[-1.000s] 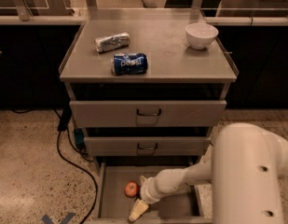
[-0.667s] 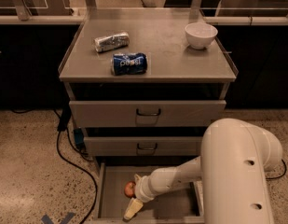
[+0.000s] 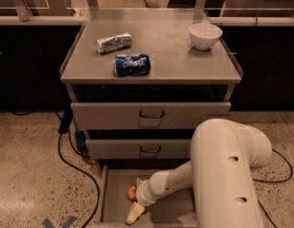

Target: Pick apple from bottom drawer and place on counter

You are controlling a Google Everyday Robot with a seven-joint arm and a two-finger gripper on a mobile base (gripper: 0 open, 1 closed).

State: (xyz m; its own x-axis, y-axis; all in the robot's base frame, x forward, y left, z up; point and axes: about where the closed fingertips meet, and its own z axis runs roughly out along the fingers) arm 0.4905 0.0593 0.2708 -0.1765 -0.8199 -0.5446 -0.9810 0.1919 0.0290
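Gripper [image 3: 135, 207] lies just beside one apple [image 3: 132, 192] in the bottom drawer [image 3: 116, 186].

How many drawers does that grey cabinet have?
3. The top drawer and the middle drawer sit under the counter; the bottom drawer is pulled open, with the end effector inside it near the apple.

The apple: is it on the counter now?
No, the apple lies in the bottom drawer, next to the gripper.
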